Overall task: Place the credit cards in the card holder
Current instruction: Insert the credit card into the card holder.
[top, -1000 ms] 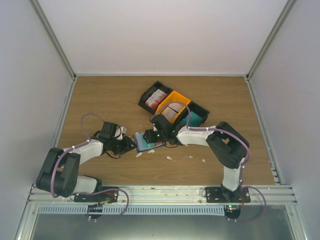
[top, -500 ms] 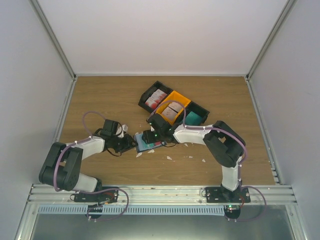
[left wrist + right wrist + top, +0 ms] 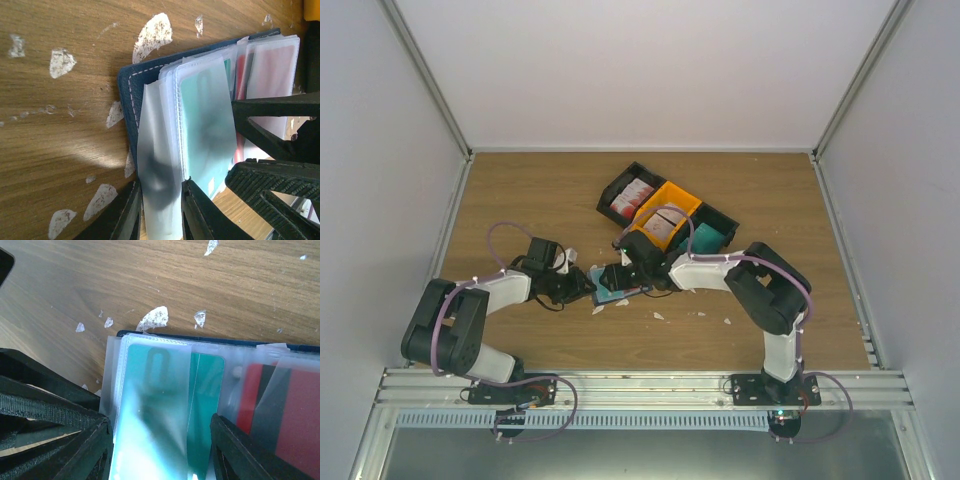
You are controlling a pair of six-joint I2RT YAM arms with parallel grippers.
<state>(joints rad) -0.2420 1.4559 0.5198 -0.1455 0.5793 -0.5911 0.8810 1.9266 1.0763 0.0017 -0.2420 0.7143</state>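
The card holder (image 3: 617, 285) is lying open near the middle of the worktop (image 3: 550, 190), just in front of three boxes. Two arms are working on it, one from each side.

The left fingers (image 3: 192, 215) are pinching one clear pocket (image 3: 157, 165) and holding it up off the other pockets. I think this is to keep it open for a card.

The right fingers (image 3: 240, 455) are standing wide apart over one green card (image 3: 165, 405), gripping it by its edges. They may be guiding that card in.

One red card (image 3: 295, 410) is sitting in the far half.

More credit cards (image 3: 632, 195) are waiting: one pile in the black box (image 3: 610, 190) and one pile in the orange box (image 3: 682, 197). The third box (image 3: 712, 232) is showing something green.

Several white scraps (image 3: 155, 30) are lying around the holder.
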